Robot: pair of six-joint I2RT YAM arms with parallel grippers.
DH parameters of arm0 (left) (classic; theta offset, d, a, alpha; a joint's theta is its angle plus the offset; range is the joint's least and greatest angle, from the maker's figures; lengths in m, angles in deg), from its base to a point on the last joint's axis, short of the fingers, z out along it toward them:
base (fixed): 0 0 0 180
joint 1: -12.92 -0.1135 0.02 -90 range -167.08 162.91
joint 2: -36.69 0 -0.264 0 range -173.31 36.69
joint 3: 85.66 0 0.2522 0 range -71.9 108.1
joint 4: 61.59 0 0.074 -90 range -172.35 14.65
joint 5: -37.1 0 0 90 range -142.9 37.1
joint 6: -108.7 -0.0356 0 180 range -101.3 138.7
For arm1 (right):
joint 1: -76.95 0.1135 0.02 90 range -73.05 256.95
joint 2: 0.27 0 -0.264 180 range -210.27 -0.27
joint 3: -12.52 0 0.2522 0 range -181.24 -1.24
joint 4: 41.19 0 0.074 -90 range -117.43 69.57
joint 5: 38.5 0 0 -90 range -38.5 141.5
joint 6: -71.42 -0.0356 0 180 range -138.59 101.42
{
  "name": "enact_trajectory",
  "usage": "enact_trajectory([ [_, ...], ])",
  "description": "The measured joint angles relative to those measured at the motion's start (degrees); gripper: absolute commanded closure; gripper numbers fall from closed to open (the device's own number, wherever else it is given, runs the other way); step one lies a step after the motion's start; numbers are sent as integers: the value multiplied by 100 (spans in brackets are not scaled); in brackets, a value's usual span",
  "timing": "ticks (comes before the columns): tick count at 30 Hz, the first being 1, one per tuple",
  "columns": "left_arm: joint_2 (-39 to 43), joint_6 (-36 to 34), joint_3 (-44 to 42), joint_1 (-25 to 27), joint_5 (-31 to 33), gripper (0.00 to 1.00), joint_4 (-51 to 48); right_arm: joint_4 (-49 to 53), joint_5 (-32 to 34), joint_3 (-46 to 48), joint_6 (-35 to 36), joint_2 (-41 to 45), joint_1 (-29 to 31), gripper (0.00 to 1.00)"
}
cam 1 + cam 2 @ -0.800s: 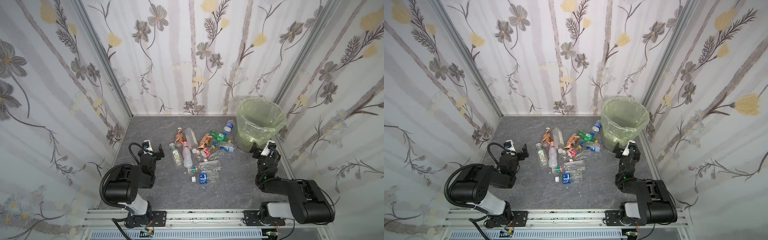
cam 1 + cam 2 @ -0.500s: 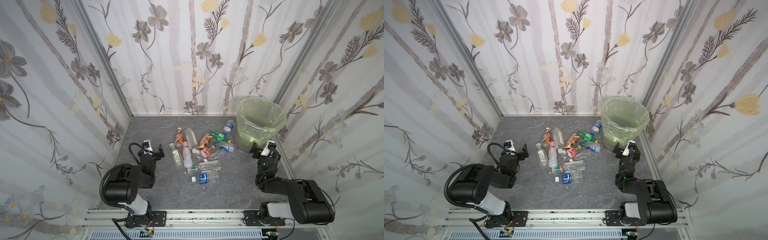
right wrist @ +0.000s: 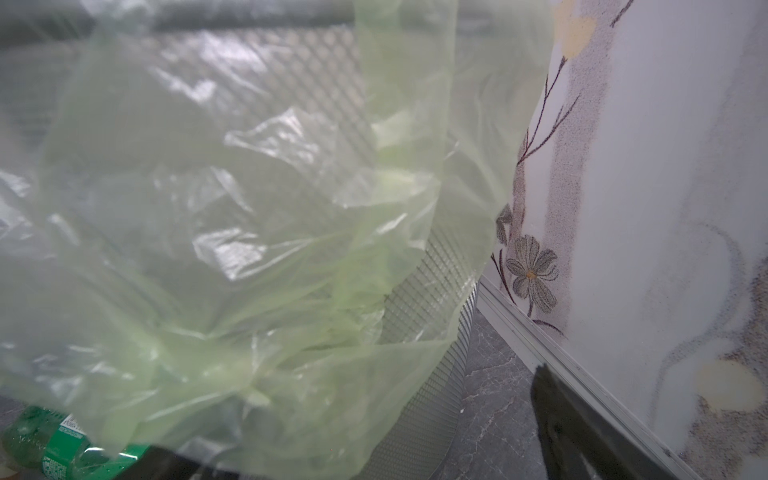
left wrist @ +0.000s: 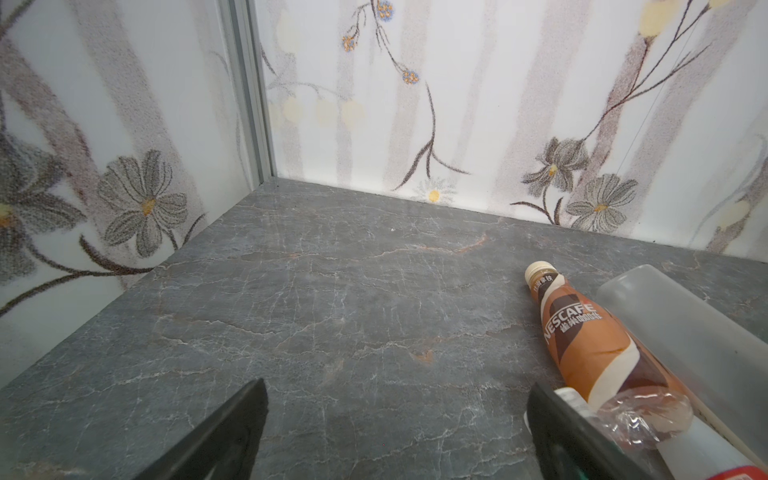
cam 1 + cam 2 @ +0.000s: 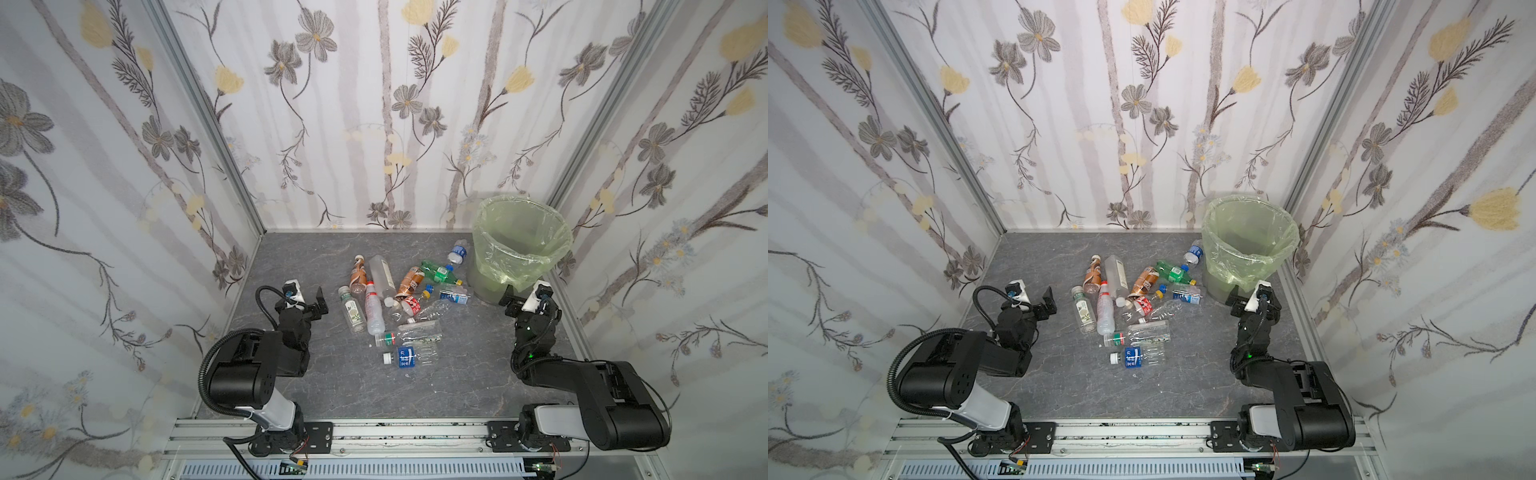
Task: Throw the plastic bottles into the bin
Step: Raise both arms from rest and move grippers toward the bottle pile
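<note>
Plastic bottles [image 5: 372, 309] lie beside the bin [image 5: 498, 266] (left gripper [image 5: 306, 300], right gripper [image 5: 527, 300] spread wide)

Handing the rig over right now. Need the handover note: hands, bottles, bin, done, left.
Left hand: open, empty, low beside the heap's left edge.
Right hand: open, empty, close to the bin, at its near wall.
Plastic bottles: all lying heaped on the table, left of the bin in both top views.
Done: no bottle visible in the bin.
Left: every bottle to pick and drop in.
</note>
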Motion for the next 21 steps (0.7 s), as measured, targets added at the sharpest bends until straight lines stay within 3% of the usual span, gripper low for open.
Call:
enact_trajectory([
  [13,1543,-339,-74,1001,1471,0,-341,-942,249,501,295,35,264,0],
  [21,2435,435,-7,1349,1714,0,-592,636,533,-179,334,1521,470,0],
])
